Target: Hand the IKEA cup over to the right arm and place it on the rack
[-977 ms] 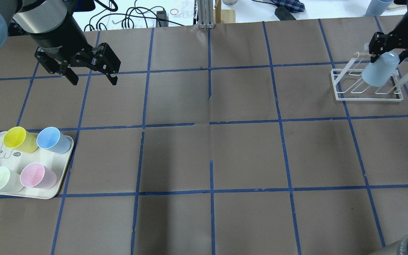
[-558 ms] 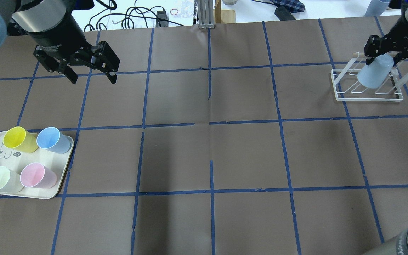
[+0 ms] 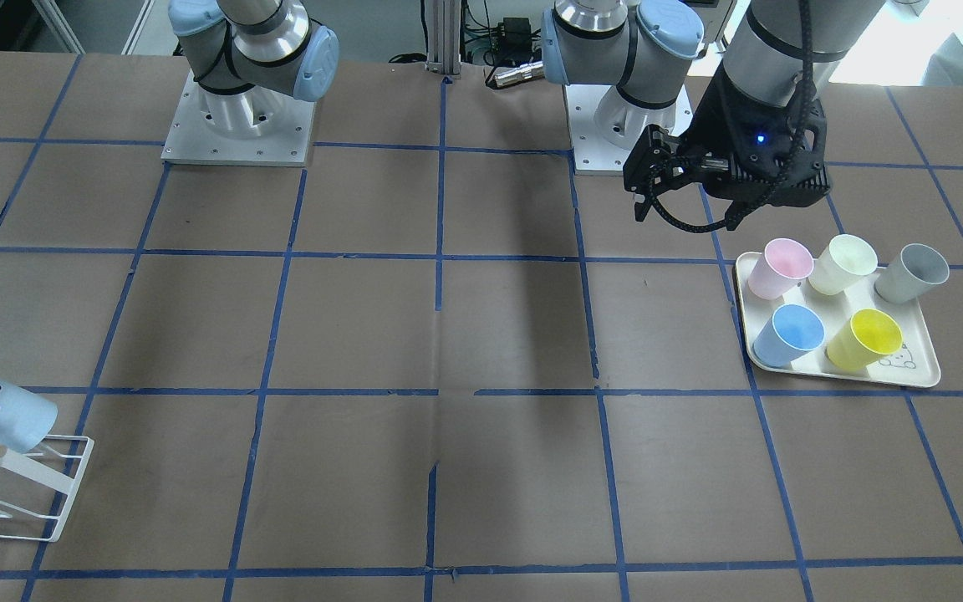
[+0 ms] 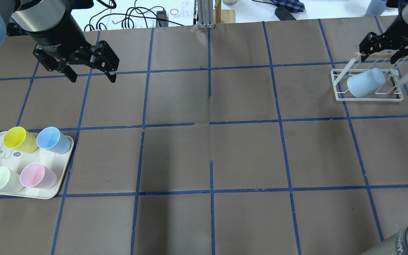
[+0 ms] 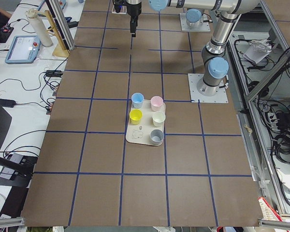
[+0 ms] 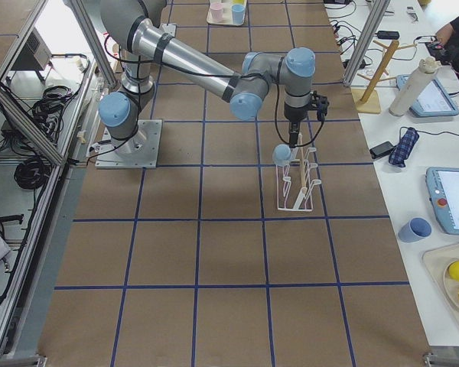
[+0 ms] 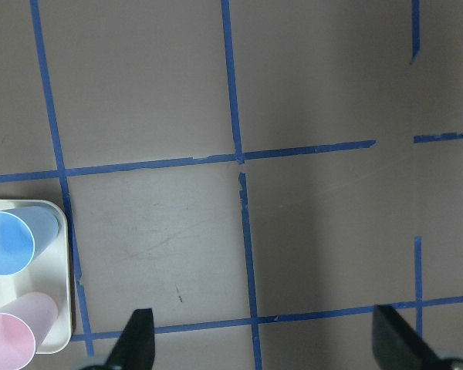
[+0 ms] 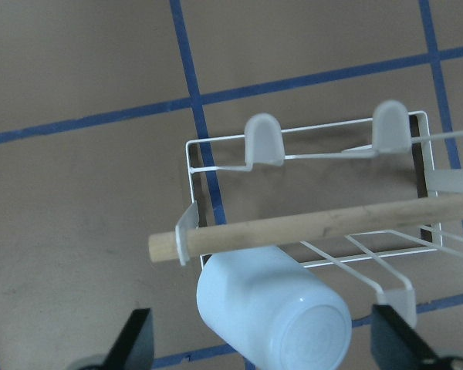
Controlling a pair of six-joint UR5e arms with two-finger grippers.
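The pale grey-blue IKEA cup (image 4: 365, 82) lies tilted on the white wire rack (image 4: 367, 100) at the far right, its mouth toward the left. In the right wrist view the cup (image 8: 274, 316) hangs under the wooden dowel (image 8: 316, 225), bottom toward the camera. My right gripper (image 4: 381, 55) is open and empty, just above and behind the rack, apart from the cup. My left gripper (image 4: 92, 79) is open and empty over the far left of the table. In the front view the cup (image 3: 17, 418) shows at the left edge.
A cream tray (image 4: 66, 166) at the front left holds a yellow cup (image 4: 20, 139), a deeper blue cup (image 4: 53, 140), a pink cup (image 4: 37, 175) and a pale green cup (image 4: 0, 179). A grey cup (image 3: 912, 273) stands on the tray's edge. Cables lie beyond the table's far edge.
My right gripper has opened, let go of the cup and drawn back from the rack. The cup has dropped and tipped to the left onto the rack. My left gripper has barely moved.
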